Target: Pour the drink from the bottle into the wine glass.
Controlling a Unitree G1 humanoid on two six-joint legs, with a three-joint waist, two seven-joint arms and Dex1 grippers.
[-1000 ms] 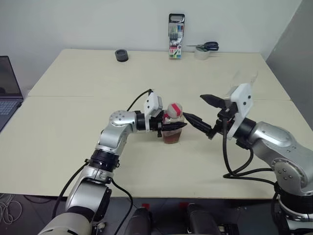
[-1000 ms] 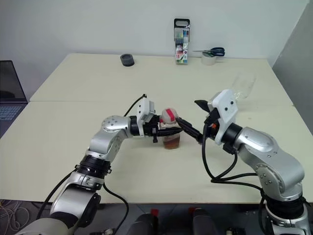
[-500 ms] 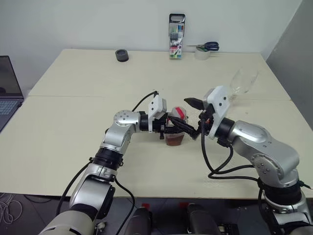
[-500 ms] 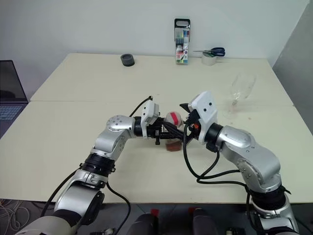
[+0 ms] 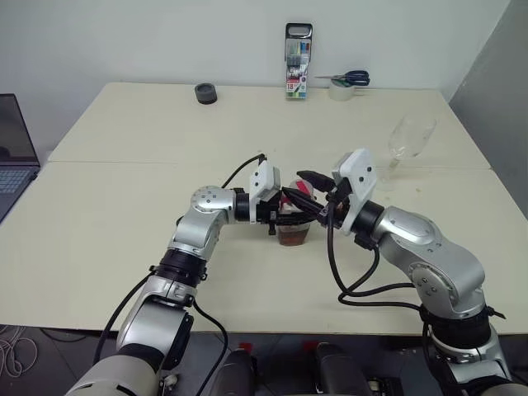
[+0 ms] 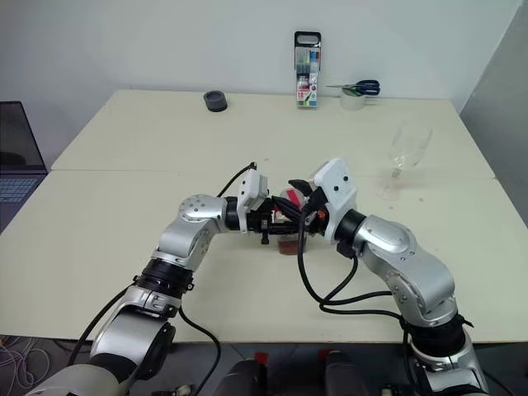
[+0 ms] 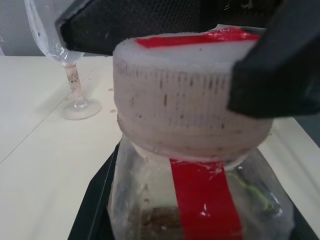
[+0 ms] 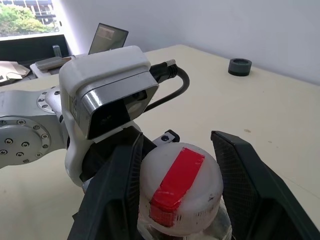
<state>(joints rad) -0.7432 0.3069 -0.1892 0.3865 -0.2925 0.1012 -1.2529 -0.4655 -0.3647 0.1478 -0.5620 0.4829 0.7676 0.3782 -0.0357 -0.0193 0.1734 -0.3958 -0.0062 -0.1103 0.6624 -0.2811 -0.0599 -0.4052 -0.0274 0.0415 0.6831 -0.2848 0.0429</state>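
Observation:
The bottle (image 5: 294,229), clear with a whitish cap (image 8: 180,185) that bears a red strip, stands at mid-table. A little amber drink (image 7: 160,220) lies in its bottom. My left gripper (image 5: 283,221) reaches in from the left and is shut on the bottle's body. From the right, my right gripper (image 5: 299,195) has one finger on each side of the cap, and both fingers (image 8: 117,185) touch it. The wine glass (image 5: 407,140) stands upright and empty at the right, well apart from both grippers.
A pack of markers (image 5: 298,61) stands at the table's far edge, with scissors (image 5: 346,78) on a tape roll (image 5: 340,91) beside it. A black round object (image 5: 205,92) lies at the far left. A laptop (image 5: 12,157) sits at the left edge.
My right gripper has moved left to the bottle, and its wide-open fingers have closed in on the cap. The left gripper and the bottle have stayed put. The wine glass has come fully into sight.

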